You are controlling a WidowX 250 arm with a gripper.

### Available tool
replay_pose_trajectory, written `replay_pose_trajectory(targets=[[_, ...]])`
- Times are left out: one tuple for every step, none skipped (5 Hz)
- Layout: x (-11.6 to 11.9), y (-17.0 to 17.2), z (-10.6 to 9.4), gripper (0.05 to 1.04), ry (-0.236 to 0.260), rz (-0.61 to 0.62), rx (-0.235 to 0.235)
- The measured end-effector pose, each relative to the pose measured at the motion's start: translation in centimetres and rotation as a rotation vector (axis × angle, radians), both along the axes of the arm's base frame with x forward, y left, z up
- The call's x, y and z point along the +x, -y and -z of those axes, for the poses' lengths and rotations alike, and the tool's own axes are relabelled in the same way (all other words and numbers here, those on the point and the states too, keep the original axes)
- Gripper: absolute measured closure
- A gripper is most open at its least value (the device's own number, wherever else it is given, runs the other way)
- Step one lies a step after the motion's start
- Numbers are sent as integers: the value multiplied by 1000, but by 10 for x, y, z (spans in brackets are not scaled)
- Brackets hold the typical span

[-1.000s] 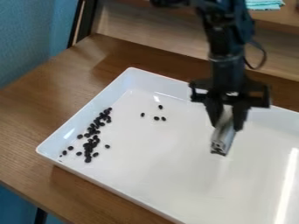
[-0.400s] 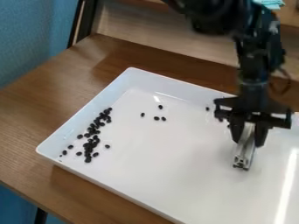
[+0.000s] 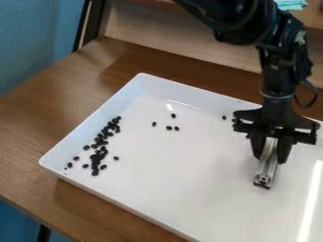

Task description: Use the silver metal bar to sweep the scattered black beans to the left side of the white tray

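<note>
The black two-finger claw (image 3: 270, 156) hangs at the right of the frame, its fingers closed on a silver, ribbed, elongated metal-looking piece (image 3: 266, 173). The piece slants slightly, its lower end towards the bottom of the frame, over the floor of a white, shallow, rectangular tray (image 3: 135, 208). From where I stand, I cannot tell whether that end touches the tray. Small black bean-like pieces (image 3: 95, 157) lie in an elongated cluster inside the tray, left of the frame; four more sit apart from it, upper centre, and another lies just left of the claw. The tray rests on a brown wooden desk (image 3: 38, 137). A turquoise cloth-like item (image 3: 291, 4) is noted at upper right.
</note>
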State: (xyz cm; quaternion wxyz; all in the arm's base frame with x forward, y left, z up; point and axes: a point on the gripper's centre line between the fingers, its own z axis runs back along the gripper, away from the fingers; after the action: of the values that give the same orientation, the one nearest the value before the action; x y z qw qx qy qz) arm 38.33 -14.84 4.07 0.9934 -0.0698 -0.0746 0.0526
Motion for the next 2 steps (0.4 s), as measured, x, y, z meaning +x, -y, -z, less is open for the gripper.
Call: replay_pose_trajectory(targets=[[4,-9,0,701,1,-24,-4],[5,-18,2,701,3,-44,-17]])
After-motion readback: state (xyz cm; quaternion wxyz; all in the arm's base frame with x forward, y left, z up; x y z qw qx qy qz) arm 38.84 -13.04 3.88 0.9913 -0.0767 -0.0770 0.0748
